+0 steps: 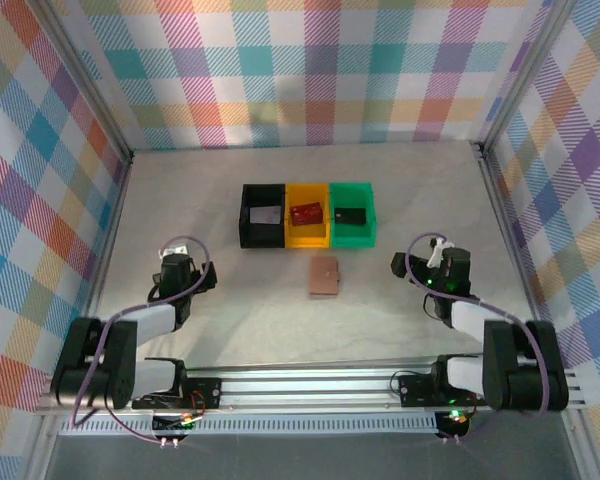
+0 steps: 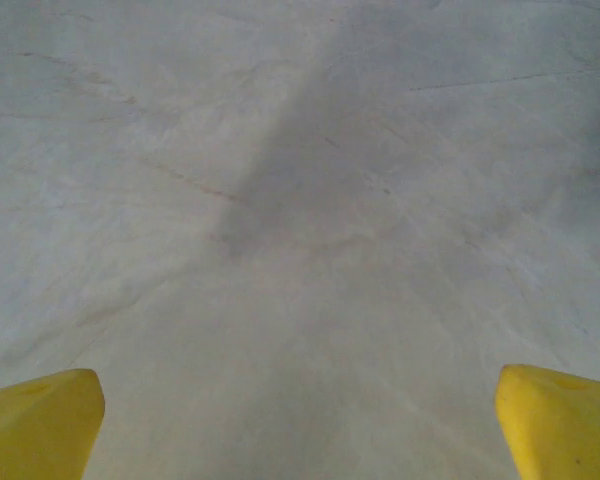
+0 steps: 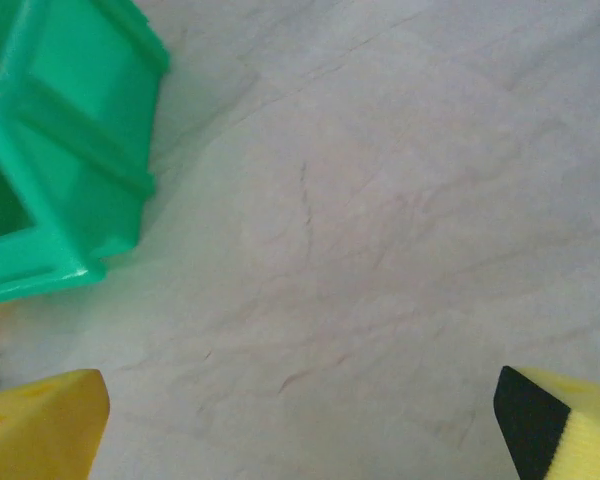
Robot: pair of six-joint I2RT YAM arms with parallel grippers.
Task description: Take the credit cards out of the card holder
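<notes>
The card holder is a small tan wallet lying folded shut on the table, just in front of the yellow bin. Three credit cards lie in the bins behind it: a pale grey card in the black bin, a red card in the yellow bin and a dark card in the green bin. My left gripper hovers open over bare table far left of the holder. My right gripper is open and empty to the holder's right, near the green bin's corner.
The black bin, yellow bin and green bin stand side by side mid-table. Checkered walls enclose the table on the left, back and right. Bare tabletop lies around the holder and under both grippers.
</notes>
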